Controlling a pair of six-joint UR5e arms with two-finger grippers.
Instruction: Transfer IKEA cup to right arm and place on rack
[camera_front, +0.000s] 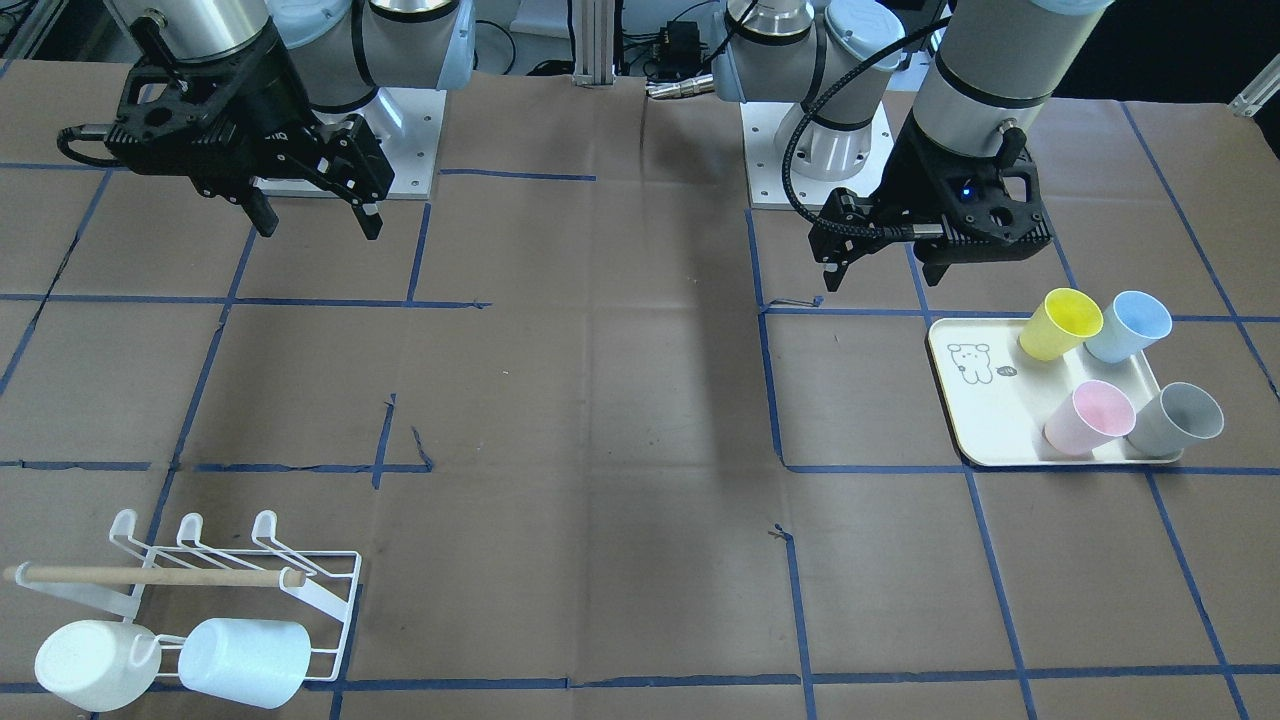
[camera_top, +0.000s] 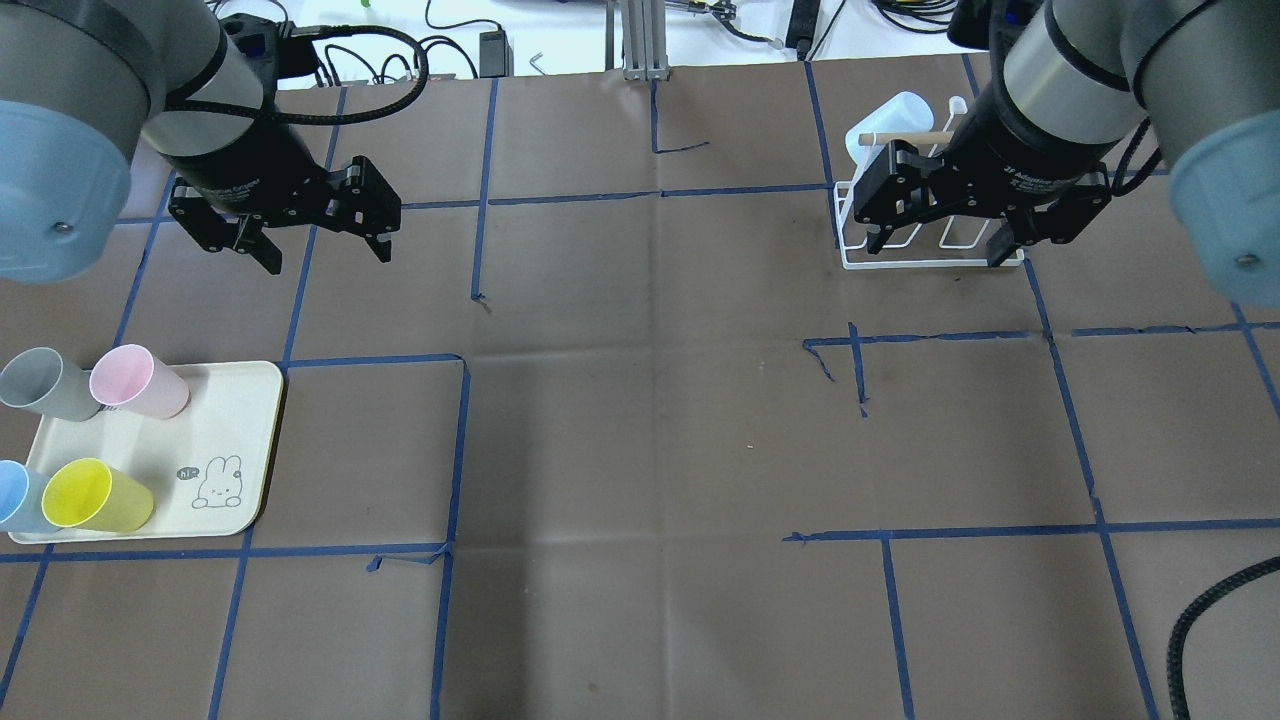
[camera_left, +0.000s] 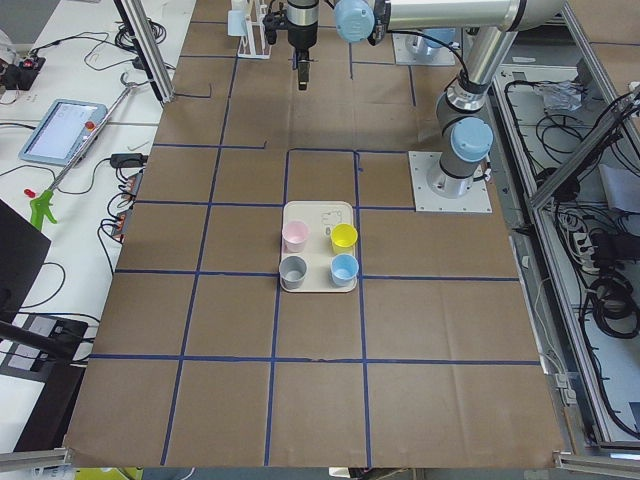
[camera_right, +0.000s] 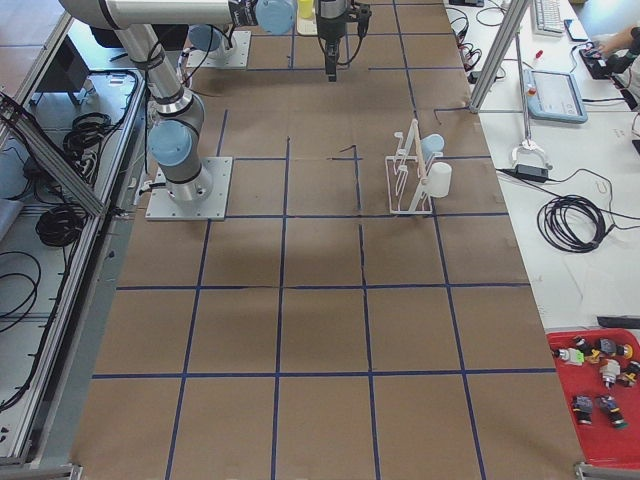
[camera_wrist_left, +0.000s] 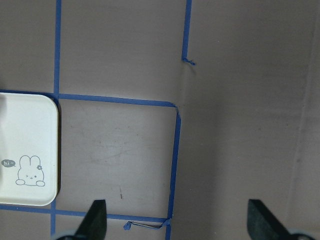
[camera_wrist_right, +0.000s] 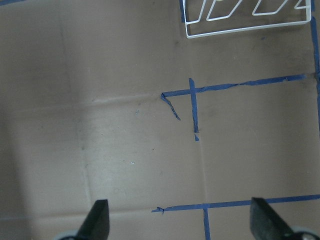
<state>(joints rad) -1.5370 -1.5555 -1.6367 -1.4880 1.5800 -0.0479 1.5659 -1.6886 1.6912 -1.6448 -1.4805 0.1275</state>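
Four IKEA cups stand on a cream tray (camera_front: 985, 425): yellow (camera_front: 1060, 322), blue (camera_front: 1128, 325), pink (camera_front: 1090, 418), grey (camera_front: 1178, 418). My left gripper (camera_front: 880, 278), on the arm with the ribbed hose, is open and empty. It hovers above the table just off the tray's corner (camera_wrist_left: 30, 140). My right gripper (camera_front: 320, 230) is open and empty, high above the table. In the overhead view it (camera_top: 937, 250) overlaps the white wire rack (camera_top: 930, 265). The rack (camera_front: 230, 590) has a wooden dowel and holds a white cup (camera_front: 95, 665) and a pale blue cup (camera_front: 245, 662).
The table is covered in brown paper with blue tape lines (camera_top: 660, 192). The two arm bases (camera_front: 820, 150) stand at the robot's edge. A red bin (camera_right: 600, 400) with small parts and cables lie on the side bench beyond the rack.
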